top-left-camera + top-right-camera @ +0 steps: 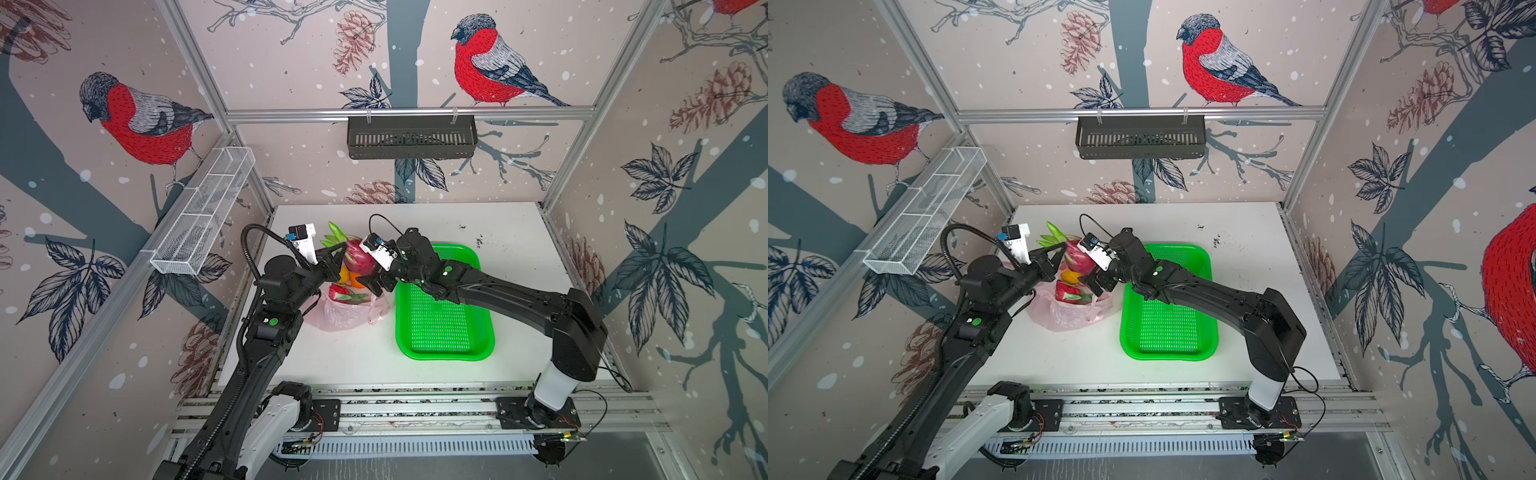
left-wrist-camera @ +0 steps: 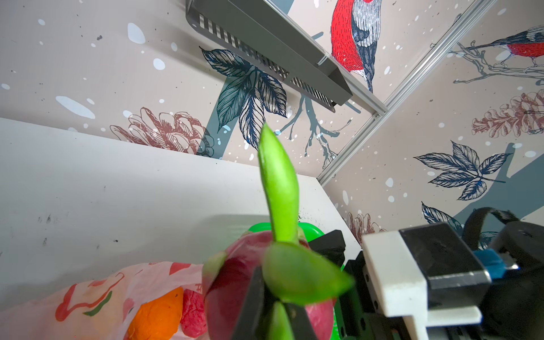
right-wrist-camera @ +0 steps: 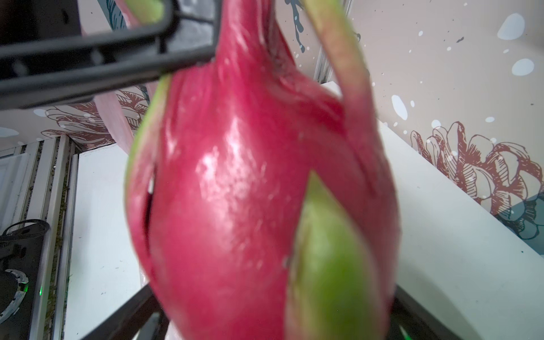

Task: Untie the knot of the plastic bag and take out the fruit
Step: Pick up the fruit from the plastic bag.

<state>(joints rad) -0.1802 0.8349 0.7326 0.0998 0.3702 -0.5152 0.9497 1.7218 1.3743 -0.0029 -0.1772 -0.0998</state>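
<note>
Holding a pink-red dragon fruit [image 1: 358, 258] by one green scale, my left gripper [image 1: 338, 254] is clamped tight, the fruit hanging just above the pink bag [image 1: 347, 319] (other fruit [image 1: 348, 293] inside it). My right gripper [image 1: 374, 283], jaws spread wide, flanks the raised fruit, near the green tray [image 1: 441, 328].

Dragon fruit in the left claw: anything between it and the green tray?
Yes. The open right claw stands at the dragon fruit's tray side, and its arm stretches over the green tray. The left claw grips the fruit from the opposite side.
</note>
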